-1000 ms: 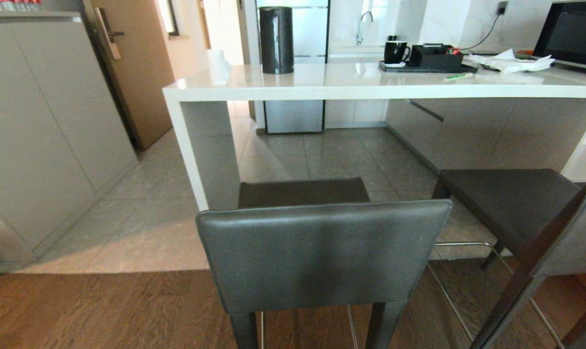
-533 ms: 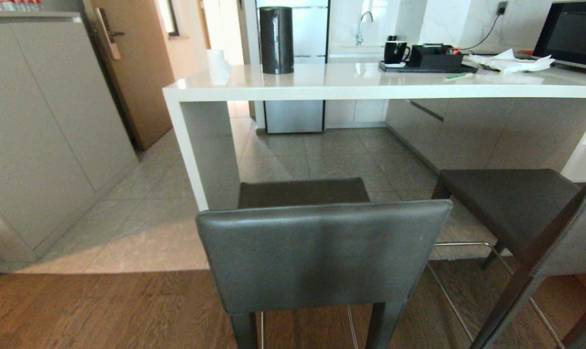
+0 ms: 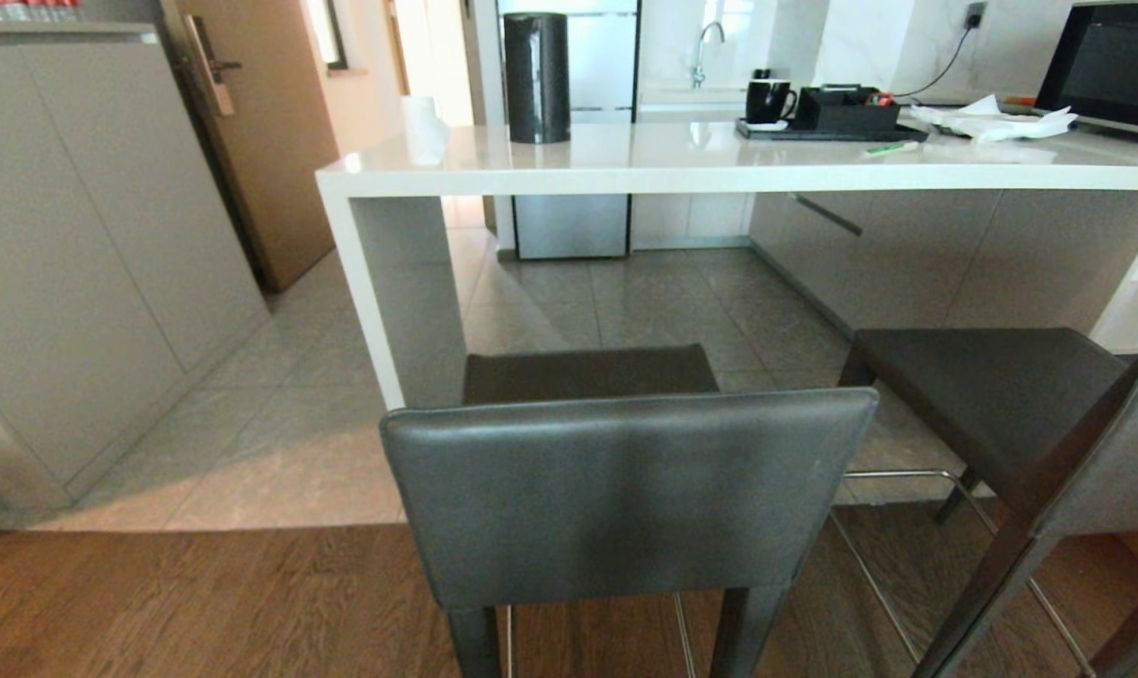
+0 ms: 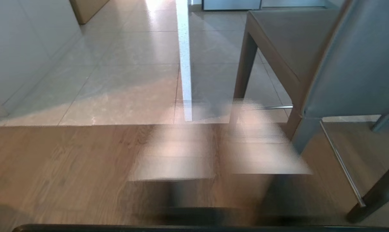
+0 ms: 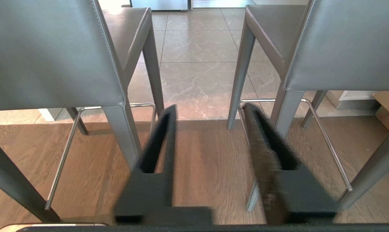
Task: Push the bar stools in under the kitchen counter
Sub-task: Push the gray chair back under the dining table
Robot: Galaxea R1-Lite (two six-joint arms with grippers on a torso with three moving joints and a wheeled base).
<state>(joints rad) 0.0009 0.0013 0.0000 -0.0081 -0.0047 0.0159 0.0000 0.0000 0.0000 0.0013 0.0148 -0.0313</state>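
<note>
The white bench (image 3: 720, 165) is the landmark. One bar stool (image 3: 625, 490) stands in front of its white side leg (image 3: 381, 301), with its back toward the camera and its seat (image 3: 588, 372) just under the edge. Its legs are cut off at the bottom of the head view. The second bar stool (image 3: 1021, 405) stands to the right, turned a bit, and its back is cut off at the picture's edge.

On the bench sit a tall black cylinder (image 3: 536, 77), a black mug (image 3: 769, 101) and crumpled paper (image 3: 993, 121).

Neither arm shows from the head. The left tool (image 4: 220, 151) is only a pale smear low over the wood floor (image 4: 69, 161); its fingers are still a little apart, closing. The right tool (image 5: 210, 119) is spread wide and holds nothing, low between the two stools.
</note>
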